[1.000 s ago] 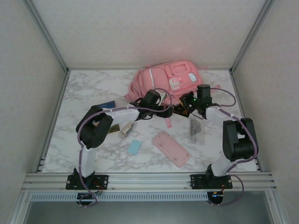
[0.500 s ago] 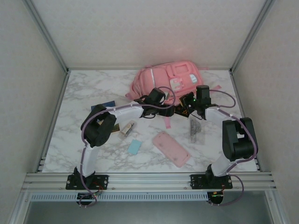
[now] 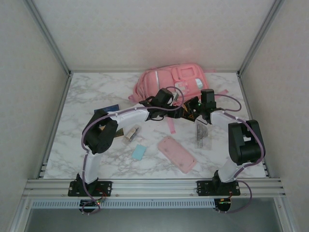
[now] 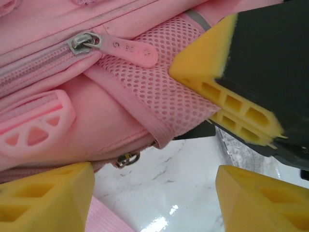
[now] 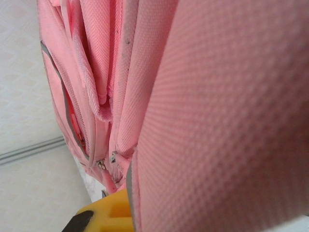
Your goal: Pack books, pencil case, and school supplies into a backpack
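Observation:
The big pink backpack [image 3: 174, 79] lies at the back of the table, its mesh pocket and pink zipper tab [image 4: 128, 47] close in the left wrist view. My left gripper [image 3: 177, 110] [image 4: 154, 193] stands open at the backpack's near edge, with bare marble between its yellow fingers [image 4: 43, 198]. My right gripper [image 3: 195, 107] [image 4: 227, 113] is right beside it, shut on the backpack's fabric edge [image 5: 217, 121]. The pink pencil case [image 3: 176, 153], light-blue block [image 3: 139, 152], silvery item [image 3: 130, 133] and transparent strip [image 3: 202, 135] lie on the table. The landscape book [image 3: 110, 108] peeks from under the left arm.
A loose pink strap [image 3: 172, 126] trails from the backpack toward the pencil case. A small metal zipper pull [image 4: 123, 158] hangs under the backpack's lower seam. The marble table [image 3: 87, 96] is bounded by metal frame posts and white walls.
My left gripper has moved right and farther back, up to the backpack's near edge beside the right gripper, and its jaws have narrowed somewhat. The right gripper has barely shifted.

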